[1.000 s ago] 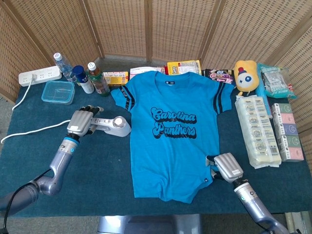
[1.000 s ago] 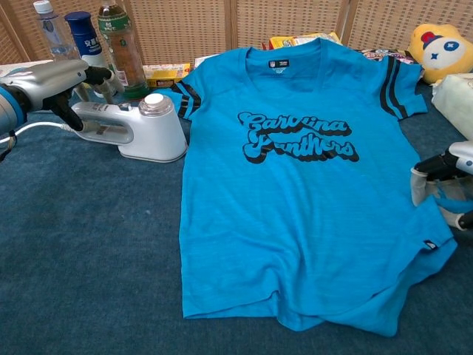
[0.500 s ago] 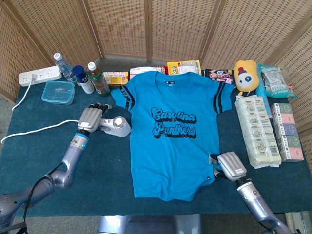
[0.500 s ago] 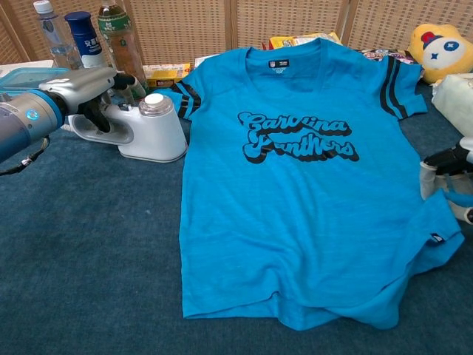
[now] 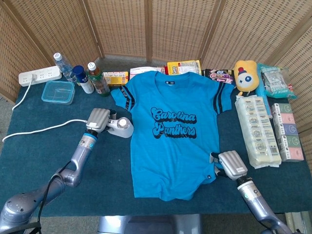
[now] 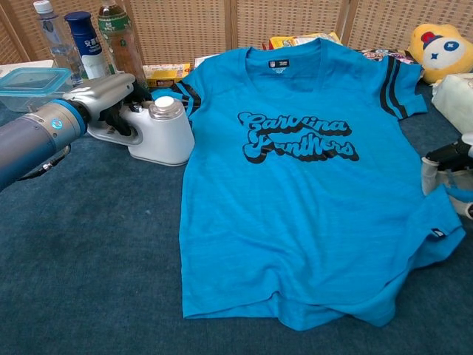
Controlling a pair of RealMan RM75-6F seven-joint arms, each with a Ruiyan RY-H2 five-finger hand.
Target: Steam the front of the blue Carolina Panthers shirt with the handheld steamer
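The blue Carolina Panthers shirt lies front up on the dark teal table cloth, collar toward the back. The white handheld steamer lies on the cloth just off the shirt's left sleeve. My left hand grips its handle from the side, and the chest view shows the fingers curled around the steamer. My right hand is at the shirt's lower right corner and holds the hem there. In the chest view the right hand is at the right edge, with shirt fabric pulled toward it.
Bottles, a clear lidded box and a power strip stand at the back left; the steamer's white cord trails left. Snack packs, boxes and a yellow plush toy fill the right side. A wicker screen stands behind.
My left hand moved right along the steamer's handle and closed on it; the steamer shifted slightly toward the shirt. My right hand drew the shirt's lower right corner outward.
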